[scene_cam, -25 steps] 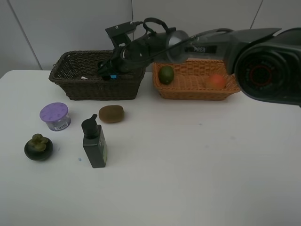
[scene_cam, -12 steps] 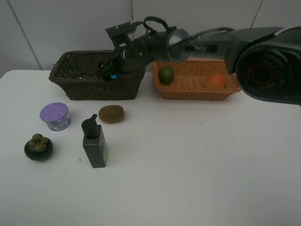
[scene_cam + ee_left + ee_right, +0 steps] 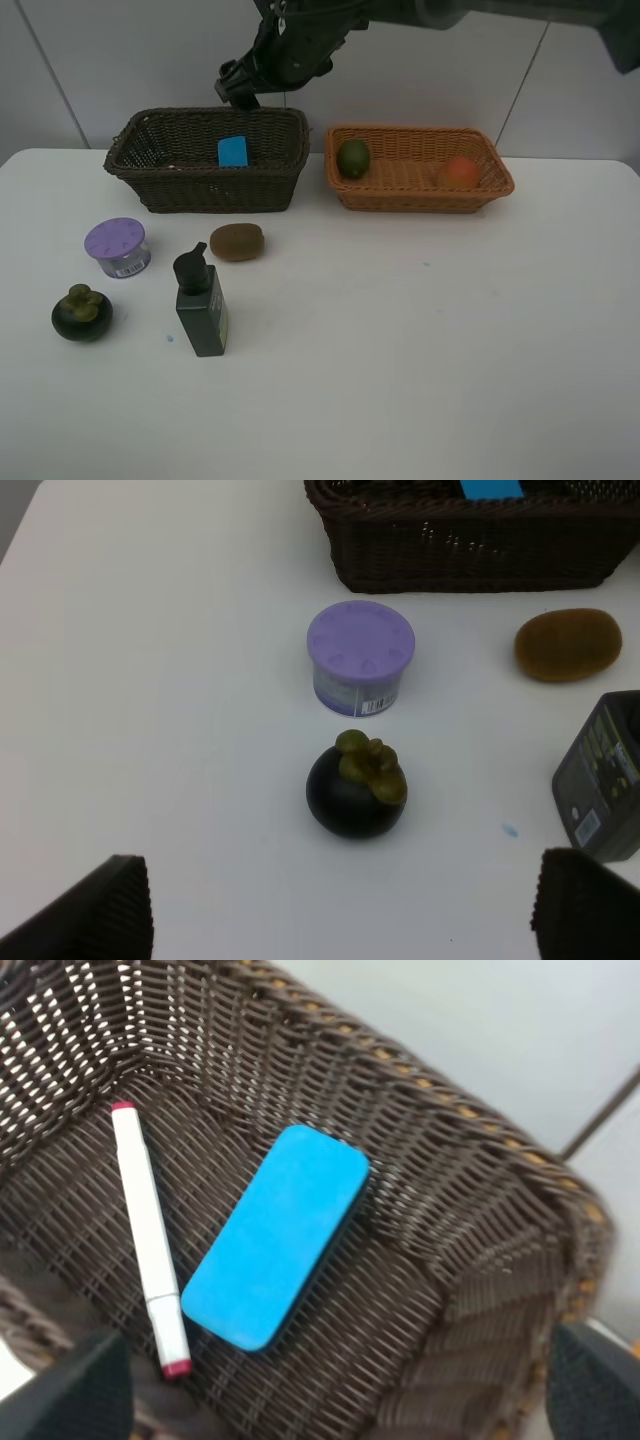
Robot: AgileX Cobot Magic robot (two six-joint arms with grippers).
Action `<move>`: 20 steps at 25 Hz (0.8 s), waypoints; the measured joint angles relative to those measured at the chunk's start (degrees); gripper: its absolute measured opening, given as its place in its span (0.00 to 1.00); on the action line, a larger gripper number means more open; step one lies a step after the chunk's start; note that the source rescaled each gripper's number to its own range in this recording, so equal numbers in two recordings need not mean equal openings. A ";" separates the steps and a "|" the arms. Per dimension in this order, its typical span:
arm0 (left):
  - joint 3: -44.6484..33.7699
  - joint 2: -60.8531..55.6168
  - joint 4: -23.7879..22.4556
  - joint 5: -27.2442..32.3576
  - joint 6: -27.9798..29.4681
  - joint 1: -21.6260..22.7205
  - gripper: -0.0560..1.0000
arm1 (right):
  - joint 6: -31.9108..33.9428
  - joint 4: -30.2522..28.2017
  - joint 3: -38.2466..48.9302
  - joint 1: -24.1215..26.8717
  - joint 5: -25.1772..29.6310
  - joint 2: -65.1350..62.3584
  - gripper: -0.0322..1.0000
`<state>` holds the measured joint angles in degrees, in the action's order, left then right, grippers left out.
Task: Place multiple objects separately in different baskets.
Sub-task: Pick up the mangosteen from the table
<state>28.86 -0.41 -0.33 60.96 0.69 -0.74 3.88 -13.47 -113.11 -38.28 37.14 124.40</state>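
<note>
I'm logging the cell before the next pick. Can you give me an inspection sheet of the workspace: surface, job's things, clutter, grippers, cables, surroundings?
Surface: white table, one tiny blue speck beside the dark pump bottle.
Job's things: blue eraser and white pen lie in the dark brown basket; green fruit and orange-red fruit are in the orange-tan basket; purple-lidded jar, kiwi, mangosteen and the pump bottle are on the table.
Clutter: nothing seen.
Grippers: left gripper open, holding nothing; right gripper open, holding nothing, above the dark brown basket.
Cables: nothing seen.
Surroundings: pale wall panels behind the table.
</note>
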 joint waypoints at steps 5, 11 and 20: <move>0.00 0.00 0.00 0.00 0.00 0.00 1.00 | -0.28 -0.13 0.00 0.00 7.39 -6.84 1.00; 0.00 0.00 0.00 0.00 0.00 0.00 1.00 | -0.34 -0.13 0.00 0.00 18.50 -14.83 1.00; 0.00 0.00 0.00 0.00 0.00 0.00 1.00 | -0.34 -0.17 1.01 0.00 31.96 -25.62 1.00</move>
<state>28.86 -0.41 -0.33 60.96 0.69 -0.74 3.54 -13.65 -112.10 -38.28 69.10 98.78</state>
